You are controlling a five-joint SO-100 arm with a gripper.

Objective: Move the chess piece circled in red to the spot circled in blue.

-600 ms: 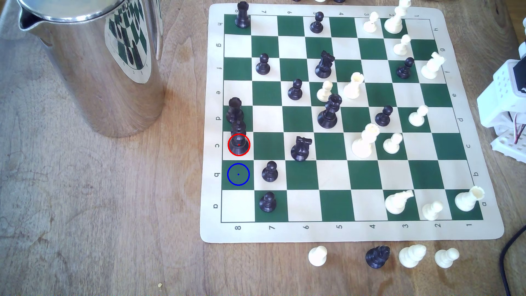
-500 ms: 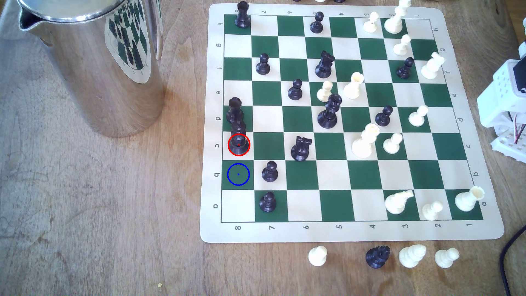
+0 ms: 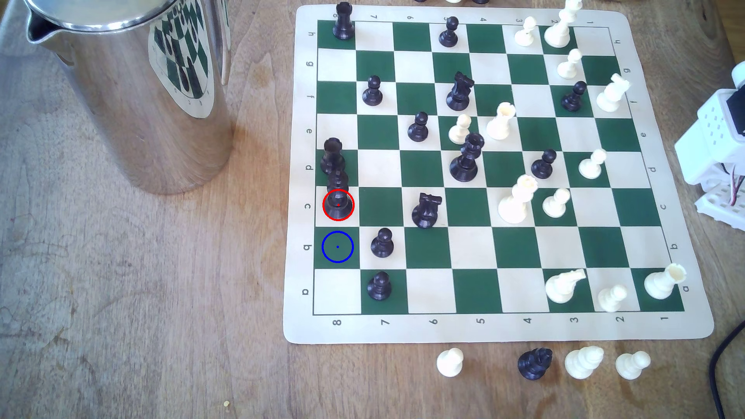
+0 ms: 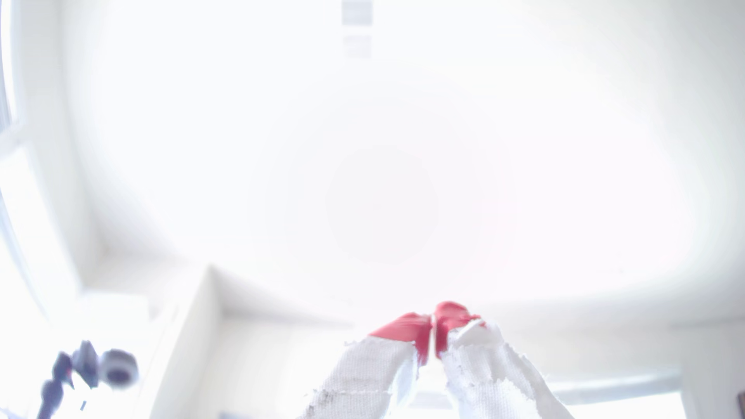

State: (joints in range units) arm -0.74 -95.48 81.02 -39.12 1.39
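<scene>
The arm's white body (image 3: pixel 713 133) sits at the exterior view's right edge, off the chessboard (image 3: pixel 665 328), and in the wrist view the red-tipped fingers (image 4: pixel 407 328) are pressed together with nothing between them, pointing up at a washed-out bright room and not at the board. The black chess piece circled in red (image 3: pixel 338 197) stands upright on a cream square in the board's outermost file, far from the fingers across the whole board, with the blue-circled green square (image 3: pixel 338 247) empty just next to it. The step in hand looks like the reach, so the fingers should part early and come down from above. A black rook (image 3: pixel 332 155) stands close behind the target and a black pawn (image 3: pixel 382 242) sits just beside the goal square, so the fingers had best straddle the slim body along the free direction, grip below the head, lift clear, and set the wide base flat inside the circle.
</scene>
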